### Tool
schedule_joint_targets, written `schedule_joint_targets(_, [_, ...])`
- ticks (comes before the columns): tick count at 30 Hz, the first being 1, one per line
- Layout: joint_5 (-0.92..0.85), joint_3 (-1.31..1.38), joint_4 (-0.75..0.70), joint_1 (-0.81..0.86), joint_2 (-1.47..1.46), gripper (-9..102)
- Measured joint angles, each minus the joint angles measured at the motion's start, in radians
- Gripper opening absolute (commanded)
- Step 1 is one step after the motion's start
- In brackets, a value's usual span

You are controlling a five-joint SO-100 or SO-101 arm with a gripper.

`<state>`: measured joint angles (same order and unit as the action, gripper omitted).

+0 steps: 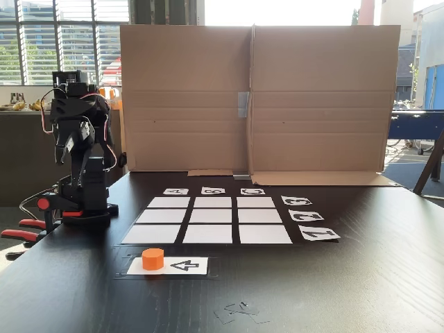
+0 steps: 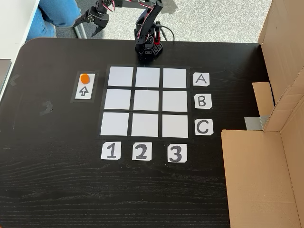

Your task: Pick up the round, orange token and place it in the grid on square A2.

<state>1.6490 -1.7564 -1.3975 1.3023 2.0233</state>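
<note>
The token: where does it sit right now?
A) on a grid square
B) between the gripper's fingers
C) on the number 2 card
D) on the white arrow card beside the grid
D: the token rests on the arrow card, apart from the grid and the gripper.

I saw a cardboard screen (image 1: 257, 97) standing behind the black table (image 1: 333, 284), plus red clamps (image 1: 21, 232) at its edge.
</note>
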Motion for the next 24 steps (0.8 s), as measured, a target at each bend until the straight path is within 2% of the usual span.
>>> schedule_joint_targets(9, [0.040, 0.193, -0.083, -0.161, -0.273, 38])
schedule_joint_targets(15, [0.147, 0.371, -0.150, -0.222, -0.460, 38])
schedule_joint_targets(24, [0.222, 0.497, -0.160, -0.324, -0.680, 38])
